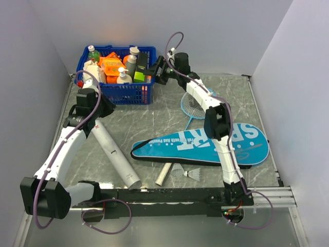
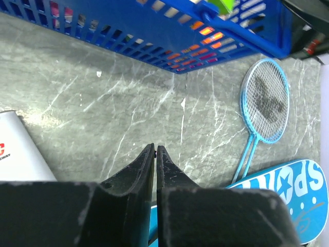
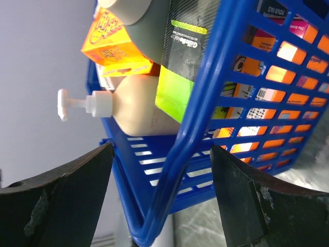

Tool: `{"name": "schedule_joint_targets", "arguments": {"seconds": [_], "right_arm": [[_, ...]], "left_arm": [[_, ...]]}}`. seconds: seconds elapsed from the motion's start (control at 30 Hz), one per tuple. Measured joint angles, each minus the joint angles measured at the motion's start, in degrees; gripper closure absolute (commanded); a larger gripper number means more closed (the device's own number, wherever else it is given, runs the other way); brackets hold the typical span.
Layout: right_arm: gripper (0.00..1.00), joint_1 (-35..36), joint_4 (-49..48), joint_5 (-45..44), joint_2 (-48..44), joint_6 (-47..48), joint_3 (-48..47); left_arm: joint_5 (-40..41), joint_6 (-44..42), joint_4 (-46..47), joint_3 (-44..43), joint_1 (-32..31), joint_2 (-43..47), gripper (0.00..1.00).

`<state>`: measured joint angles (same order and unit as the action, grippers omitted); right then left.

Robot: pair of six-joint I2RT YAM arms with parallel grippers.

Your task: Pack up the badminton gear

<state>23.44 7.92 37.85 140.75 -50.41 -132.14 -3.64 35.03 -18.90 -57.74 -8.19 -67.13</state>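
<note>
The light-blue racket (image 1: 194,104) lies right of the basket, its shaft running under the teal "SPORT" cover (image 1: 205,144); its white handle (image 1: 164,174) sticks out near the front. Two white shuttlecocks (image 1: 177,169) (image 1: 194,175) lie beside the handle. The long white tube (image 1: 115,154) lies at an angle on the left. My left gripper (image 1: 106,106) is shut and empty, hovering above the table between tube and basket; in the left wrist view (image 2: 155,149) it faces the racket (image 2: 266,100) and cover (image 2: 288,190). My right gripper (image 3: 162,154) is open, its fingers on either side of the basket's corner rim.
The blue plastic basket (image 1: 123,93) of bottles and boxes stands at the back left; its rim (image 3: 190,139) fills the right wrist view with a pump bottle (image 3: 128,105) inside. White walls enclose the table. A black rail (image 1: 180,195) runs along the near edge.
</note>
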Motion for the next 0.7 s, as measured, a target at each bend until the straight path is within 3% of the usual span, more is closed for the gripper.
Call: {"name": "schedule_joint_targets", "arguments": {"seconds": [0.17,0.57,0.7], "right_arm": [[0.14,0.5,-6.7,2.2,5.9,-5.6,-5.2],[0.07,2.8,-24.8,6.1,12.4,-18.8,-6.7],[0.05,3.9,-26.4,6.1,12.6,-20.1,-6.7]], "left_arm": [[1.0,-1.0,-0.8,0.0,0.0,2.2,0.88],[1.8,-1.6,-1.8,0.0,0.0,2.9,0.88],[1.7,-1.6,-1.9,0.0,0.0,2.9,0.88]]}}
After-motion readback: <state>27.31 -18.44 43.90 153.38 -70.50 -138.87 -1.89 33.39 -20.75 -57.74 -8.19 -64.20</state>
